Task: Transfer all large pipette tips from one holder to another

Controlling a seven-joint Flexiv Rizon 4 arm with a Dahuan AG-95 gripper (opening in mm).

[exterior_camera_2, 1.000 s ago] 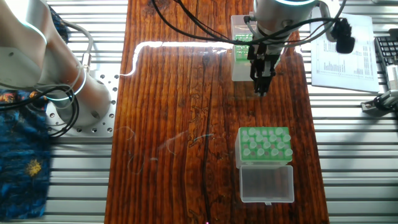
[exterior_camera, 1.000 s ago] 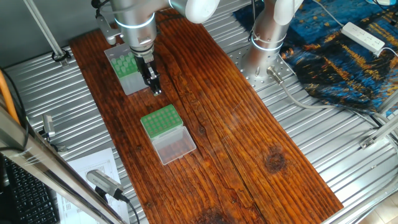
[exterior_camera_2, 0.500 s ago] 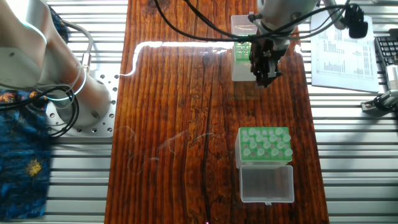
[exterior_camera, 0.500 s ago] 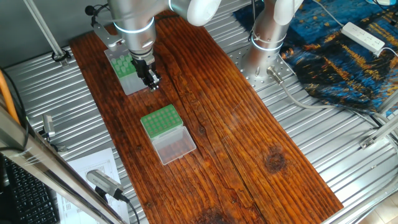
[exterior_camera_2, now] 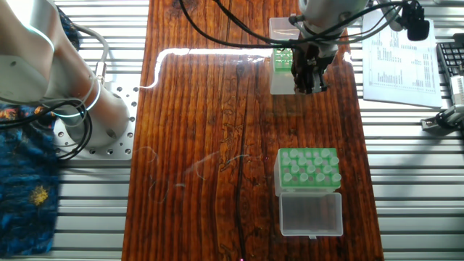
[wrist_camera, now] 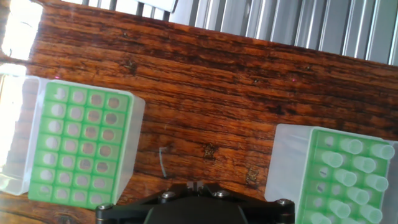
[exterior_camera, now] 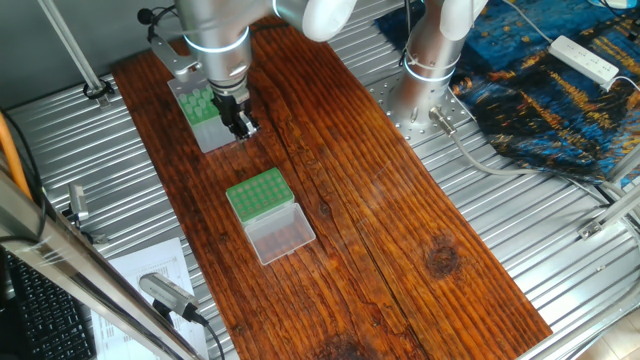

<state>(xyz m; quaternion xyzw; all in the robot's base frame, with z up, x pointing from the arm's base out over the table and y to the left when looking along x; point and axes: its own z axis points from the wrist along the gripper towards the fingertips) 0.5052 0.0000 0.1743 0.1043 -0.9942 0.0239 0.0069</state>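
The taller grey-sided holder [exterior_camera: 197,108] [exterior_camera_2: 281,64] stands at the far end of the board, and in the hand view it is the box [wrist_camera: 339,177] at the right with pale large pipette tips [wrist_camera: 351,147] standing in its green plate. The low green rack [exterior_camera: 258,193] [exterior_camera_2: 309,168] [wrist_camera: 81,146] lies nearer, its clear lid [exterior_camera: 281,235] [exterior_camera_2: 312,213] folded open; in the hand view its holes look empty. My gripper [exterior_camera: 243,128] [exterior_camera_2: 310,85] [wrist_camera: 196,184] hangs beside the taller holder's near side, over bare wood. Its fingertips sit together with nothing seen between them.
The wooden board [exterior_camera: 400,230] rests on a ribbed metal table [exterior_camera: 560,260]. The arm's base [exterior_camera: 425,85] stands to one side beside a blue cloth [exterior_camera: 560,100]. Printed papers [exterior_camera_2: 406,58] lie by the board, along with cables and a power strip [exterior_camera: 585,58].
The gripper has stayed beside the taller holder. It has barely shifted over the last half second.
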